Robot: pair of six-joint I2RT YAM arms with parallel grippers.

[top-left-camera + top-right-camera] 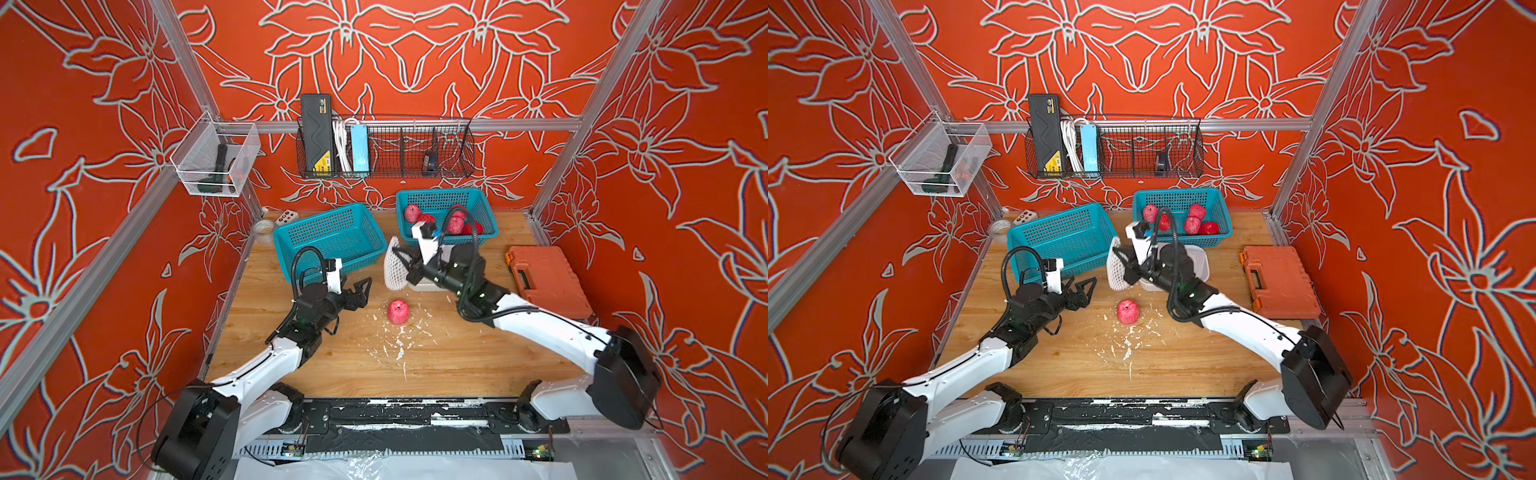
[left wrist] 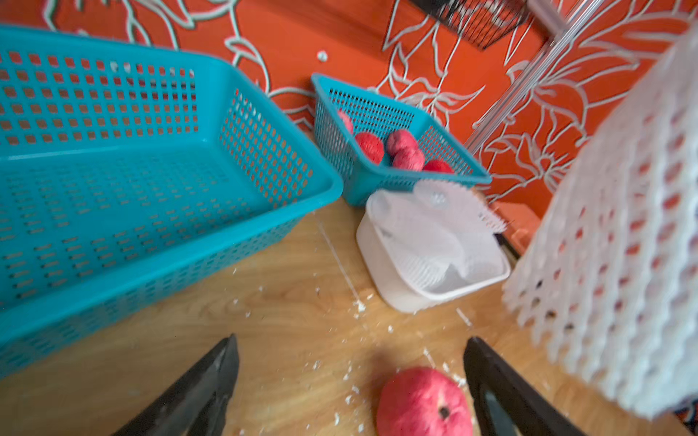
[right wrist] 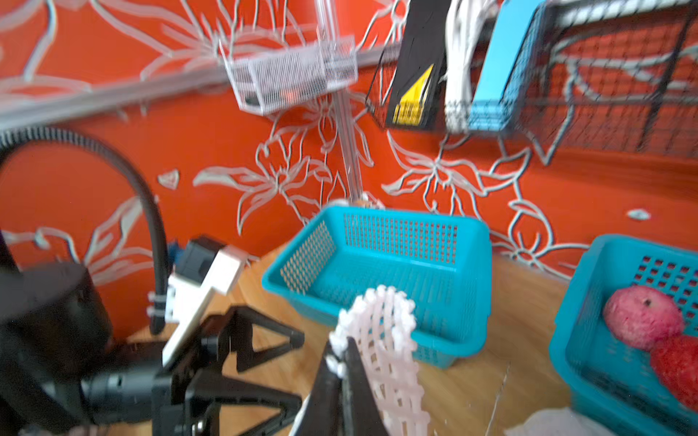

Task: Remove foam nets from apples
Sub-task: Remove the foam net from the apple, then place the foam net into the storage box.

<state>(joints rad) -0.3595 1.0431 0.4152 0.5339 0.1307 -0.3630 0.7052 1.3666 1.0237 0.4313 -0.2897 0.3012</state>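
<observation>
On the wooden table, foam crumbs surround a bare round apple. The left pincer gapes empty nearby. The right pincer is closed, pinching a white diamond-mesh foam net.

Left pincer hangs low, jaws spread wide; right pincer sits higher, pinched tightly shut.

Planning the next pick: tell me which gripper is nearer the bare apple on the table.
Left. The left gripper hangs open just beside the apple, on the left arm's side. The right gripper is farther back and raised, shut on a foam net.
</observation>
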